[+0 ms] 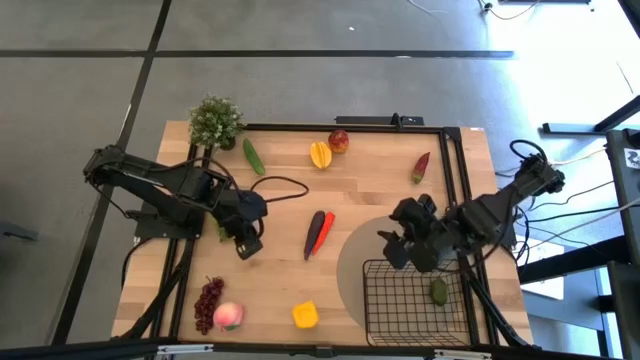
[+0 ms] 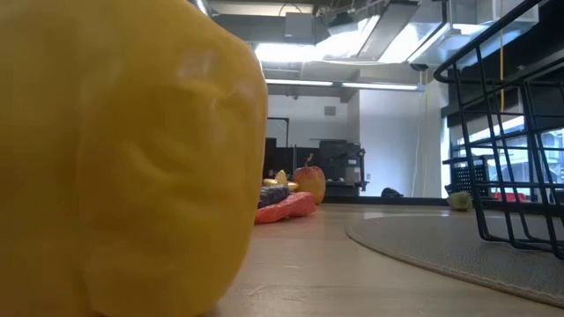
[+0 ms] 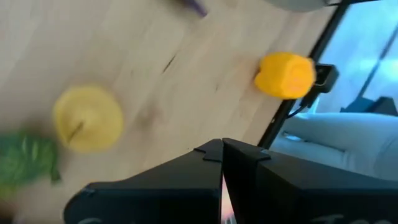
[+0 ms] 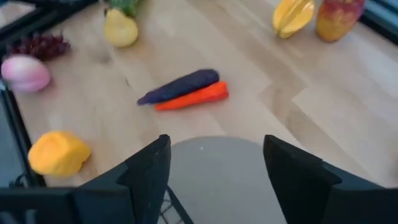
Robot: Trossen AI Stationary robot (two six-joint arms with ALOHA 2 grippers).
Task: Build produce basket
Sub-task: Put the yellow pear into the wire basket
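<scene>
1. Wooden surface (image 1: 290,270), both arms over it; grey round mat (image 1: 355,262) at the right front.
2. Basket (image 1: 400,305) sits on the mat at the right front corner, open top up; one small green fruit (image 1: 439,291) lies inside, by its right wall.
3. Right claw (image 1: 400,247) hovers high above the basket's rear-left edge, jaws apart and empty (the right wrist view shows bare mat between the fingers (image 4: 149,171)).
4. Left claw (image 1: 247,244) is left of centre, high over the surface, jaws pressed together, nothing in them. A pear (image 3: 87,118) with a green leaf lies just beside it.
5. Potted plant (image 1: 215,122) at the rear left corner.
6. Produce left on the surface, all well apart from the basket:
 - purple vegetable (image 1: 315,232) and red-orange chili (image 1: 325,230), touching side by side at centre, between the two claws
 - cucumber (image 1: 254,158) near the plant
 - star fruit and apple (image 1: 339,141) at rear centre, just beside each other
 - red chili (image 1: 421,166) at rear right
 - grapes (image 1: 208,300) and peach (image 1: 229,316) at front left, touching
 - yellow pepper (image 1: 305,315) at front centre, left of the basket (fills the low view).
</scene>
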